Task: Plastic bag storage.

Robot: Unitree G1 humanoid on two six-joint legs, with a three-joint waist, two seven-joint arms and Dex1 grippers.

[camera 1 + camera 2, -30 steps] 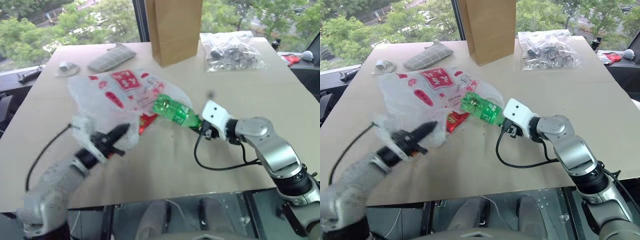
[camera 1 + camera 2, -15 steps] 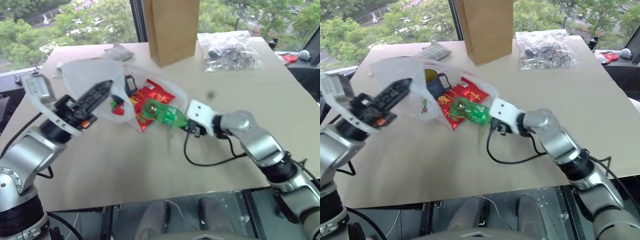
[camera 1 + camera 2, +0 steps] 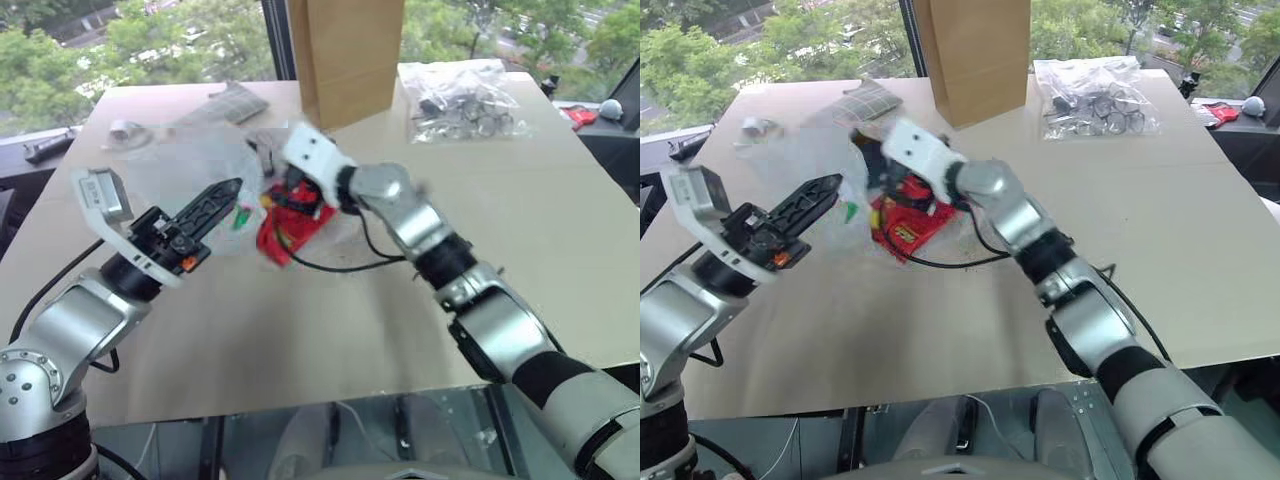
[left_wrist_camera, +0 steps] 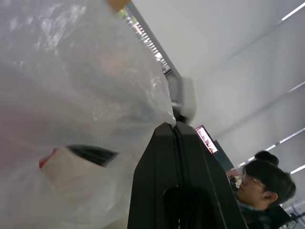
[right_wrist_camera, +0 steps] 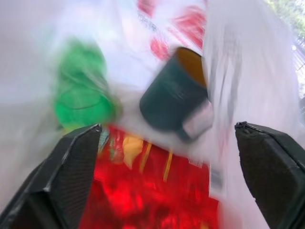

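The plastic bag (image 3: 185, 160), thin translucent white film, lies on the left half of the table with its mouth held up. My left gripper (image 3: 232, 187) is shut on the bag's edge, and the film bunches at its fingertips (image 4: 174, 128). My right gripper (image 5: 167, 128) reaches into the bag's mouth and is open, its fingers (image 5: 66, 176) spread wide with nothing gripped. Ahead of it inside the bag lie a green bottle (image 5: 81, 98), a dark mug (image 5: 174, 100) and a red snack packet (image 3: 290, 228).
A tall brown paper bag (image 3: 345, 55) stands at the back centre. A clear bag of dark parts (image 3: 465, 100) lies at the back right, a grey folded cloth (image 3: 232, 100) at the back left. A person (image 4: 262, 183) shows in the left wrist view.
My right arm swung left and carried the green bottle into the bag's mouth, then its fingers spread. The left gripper lifted the bag's edge early on, and is still moving.
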